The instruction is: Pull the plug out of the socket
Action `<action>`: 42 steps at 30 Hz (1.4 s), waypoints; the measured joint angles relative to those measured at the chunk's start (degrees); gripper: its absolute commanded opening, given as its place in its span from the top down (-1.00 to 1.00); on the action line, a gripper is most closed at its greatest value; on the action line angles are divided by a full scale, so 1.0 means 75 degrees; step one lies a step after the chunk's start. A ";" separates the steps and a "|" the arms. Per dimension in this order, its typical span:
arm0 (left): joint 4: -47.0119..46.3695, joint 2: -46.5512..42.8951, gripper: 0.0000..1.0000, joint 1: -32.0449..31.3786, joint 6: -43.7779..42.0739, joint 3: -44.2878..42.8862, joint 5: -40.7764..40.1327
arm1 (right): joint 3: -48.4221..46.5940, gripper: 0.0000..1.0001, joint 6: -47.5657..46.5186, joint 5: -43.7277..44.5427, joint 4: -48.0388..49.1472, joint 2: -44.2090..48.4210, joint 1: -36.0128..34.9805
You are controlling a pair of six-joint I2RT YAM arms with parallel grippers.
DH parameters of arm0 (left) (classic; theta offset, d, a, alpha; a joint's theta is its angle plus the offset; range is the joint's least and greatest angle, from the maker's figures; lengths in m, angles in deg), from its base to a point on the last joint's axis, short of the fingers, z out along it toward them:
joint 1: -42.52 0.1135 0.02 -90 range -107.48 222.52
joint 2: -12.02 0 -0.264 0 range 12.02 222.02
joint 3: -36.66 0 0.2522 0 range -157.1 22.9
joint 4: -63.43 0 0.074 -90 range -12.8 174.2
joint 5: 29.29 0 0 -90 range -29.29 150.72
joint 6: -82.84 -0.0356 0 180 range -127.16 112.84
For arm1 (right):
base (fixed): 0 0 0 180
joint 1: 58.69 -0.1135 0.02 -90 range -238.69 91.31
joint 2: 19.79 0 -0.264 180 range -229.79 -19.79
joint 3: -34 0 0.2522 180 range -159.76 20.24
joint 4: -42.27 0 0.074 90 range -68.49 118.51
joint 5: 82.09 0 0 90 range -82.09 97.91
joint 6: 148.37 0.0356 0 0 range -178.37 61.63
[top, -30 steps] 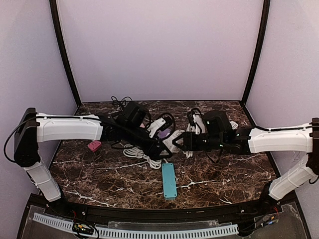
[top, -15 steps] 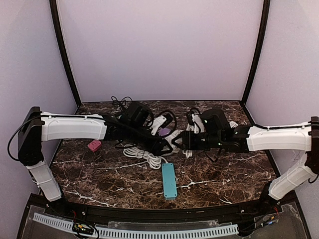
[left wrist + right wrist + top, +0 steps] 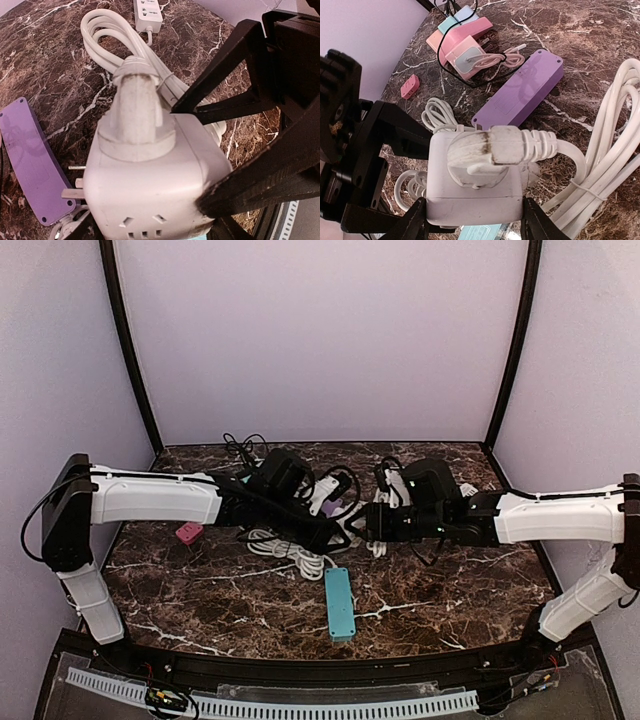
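A white cube socket (image 3: 352,524) hangs above the table centre with a white plug (image 3: 485,152) and its thick white cord pushed into one face. My right gripper (image 3: 472,220) is shut on the cube (image 3: 470,200), one finger on each side. My left gripper (image 3: 337,530) has come in from the left and its jaws straddle the same cube (image 3: 150,185). One left fingertip (image 3: 250,187) touches the cube's corner; the other is hidden. The plug (image 3: 135,100) points up from the cube's top face, ahead of the left fingers.
A teal power strip (image 3: 339,603) lies near the front. A purple strip (image 3: 520,97) and coiled white cord (image 3: 615,150) lie under the cube. Pink adapters (image 3: 462,42), a small pink piece (image 3: 189,532) and a white strip (image 3: 148,12) lie around.
My left arm has moved slightly right, its gripper closing on the cube. My right gripper has held the cube still.
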 measured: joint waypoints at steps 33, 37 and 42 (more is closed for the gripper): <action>-0.2337 0.0012 0.46 -0.0047 0.2623 0.1425 -0.0321 | -0.0015 -0.49 0.1556 0.0268 -0.0224 -0.0423 -0.0003; -0.2468 -0.0076 0.46 -0.0047 0.2617 0.1565 -0.0274 | -0.0076 -0.46 0.1559 0.0230 -0.0227 -0.0565 0.0041; -0.2547 -0.0140 0.47 -0.0047 0.2620 0.1673 -0.0184 | -0.0379 -0.43 0.1536 0.0178 -0.0216 -0.0796 0.0114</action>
